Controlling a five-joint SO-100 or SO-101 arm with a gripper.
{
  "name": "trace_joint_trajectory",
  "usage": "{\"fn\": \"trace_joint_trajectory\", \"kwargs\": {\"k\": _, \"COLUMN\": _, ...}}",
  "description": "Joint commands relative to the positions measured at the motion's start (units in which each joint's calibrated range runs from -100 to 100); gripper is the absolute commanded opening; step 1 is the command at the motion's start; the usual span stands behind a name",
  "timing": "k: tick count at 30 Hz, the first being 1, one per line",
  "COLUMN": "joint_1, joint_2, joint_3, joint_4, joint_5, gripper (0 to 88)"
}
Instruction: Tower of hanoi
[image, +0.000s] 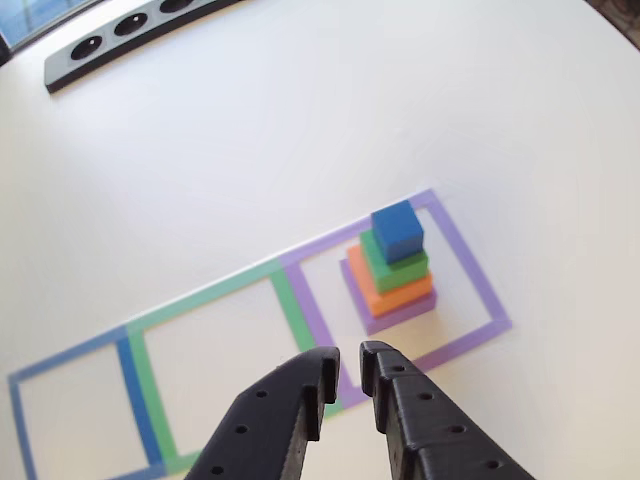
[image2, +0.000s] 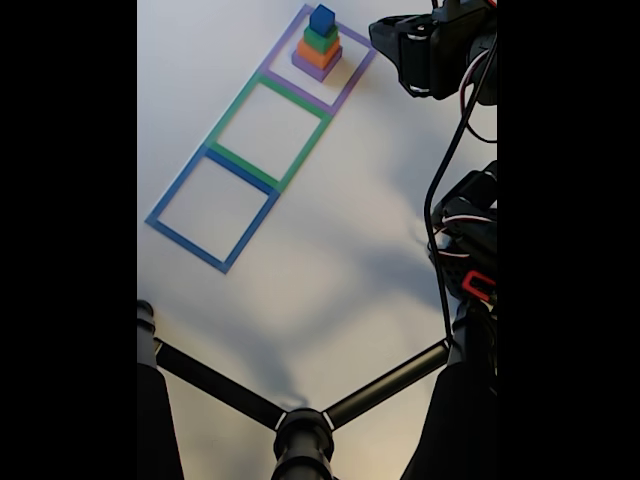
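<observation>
Blocks stacked as a stepped tower, standing inside the purple tape square (image: 478, 290) on the white tabletop (image: 250, 170): widest purple block (image: 372, 318) at the bottom, orange block (image: 385, 297) on it, green block (image: 385, 265) above that, small blue cube (image: 397, 231) crowning the pile. Sitting toward the far corner of that square in the other view, each layer turned slightly against the one beneath. Showing again in the fixed view, near the top edge of the tabletop (image2: 330, 250): blue cube (image2: 322, 19), green block (image2: 321, 40), orange block (image2: 319, 54), purple block (image2: 315, 68), all within the purple tape square (image2: 352, 80).

Adjoining in a row: green tape square (image: 285, 300) next to the purple one, then blue tape square (image: 140, 410) at the end; same order in the fixed view, green tape square (image2: 225, 115), blue tape square (image2: 172, 195).

Hovering near the tape row's edge, well short of the tower, black gripper (image: 350, 378) with fingers parted by a narrow gap, grasping nothing. Lying at the far tabletop edge in the other view, dark strip with round holes (image: 130, 35). Crossing the bottom of the fixed view, black tripod legs (image2: 300, 420); rising at the right, arm body with cable (image2: 445, 180).
</observation>
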Motion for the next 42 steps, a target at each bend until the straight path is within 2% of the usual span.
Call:
{"fn": "trace_joint_trajectory", "kwargs": {"k": 1, "joint_1": 3.3, "joint_2": -1.7, "joint_3": -2.5, "joint_4": 1.9, "joint_5": 16.9, "gripper": 0.0}}
{"fn": "trace_joint_trajectory", "kwargs": {"k": 3, "joint_1": 5.2, "joint_2": -2.9, "joint_3": -2.5, "joint_4": 2.8, "joint_5": 20.8, "gripper": 0.0}}
{"fn": "trace_joint_trajectory", "kwargs": {"k": 5, "joint_1": 7.1, "joint_2": -3.6, "joint_3": -2.6, "joint_4": 3.5, "joint_5": 22.6, "gripper": 0.0}}
{"fn": "trace_joint_trajectory", "kwargs": {"k": 17, "joint_1": 14.9, "joint_2": -4.4, "joint_3": -2.2, "joint_4": 4.5, "joint_5": 22.6, "gripper": 1.6}}
{"fn": "trace_joint_trajectory", "kwargs": {"k": 19, "joint_1": 16.8, "joint_2": -4.0, "joint_3": -1.2, "joint_4": 5.4, "joint_5": 22.6, "gripper": 6.0}}
{"fn": "trace_joint_trajectory", "kwargs": {"k": 22, "joint_1": 19.2, "joint_2": -3.1, "joint_3": -1.2, "joint_4": 3.8, "joint_5": 22.6, "gripper": 3.3}}
{"fn": "trace_joint_trajectory", "kwargs": {"k": 27, "joint_1": 22.6, "joint_2": -2.3, "joint_3": -0.1, "joint_4": 2.8, "joint_5": 22.6, "gripper": 13.7}}
{"fn": "trace_joint_trajectory", "kwargs": {"k": 31, "joint_1": 24.1, "joint_2": -2.1, "joint_3": 3.2, "joint_4": -1.3, "joint_5": 22.6, "gripper": 20.3}}
{"fn": "trace_joint_trajectory", "kwargs": {"k": 37, "joint_1": 23.8, "joint_2": -3.2, "joint_3": 12.1, "joint_4": -7.6, "joint_5": 22.6, "gripper": 25.2}}
{"fn": "trace_joint_trajectory", "kwargs": {"k": 42, "joint_1": 21.0, "joint_2": -4.9, "joint_3": 25.8, "joint_4": -22.9, "joint_5": 22.6, "gripper": 29.2}}
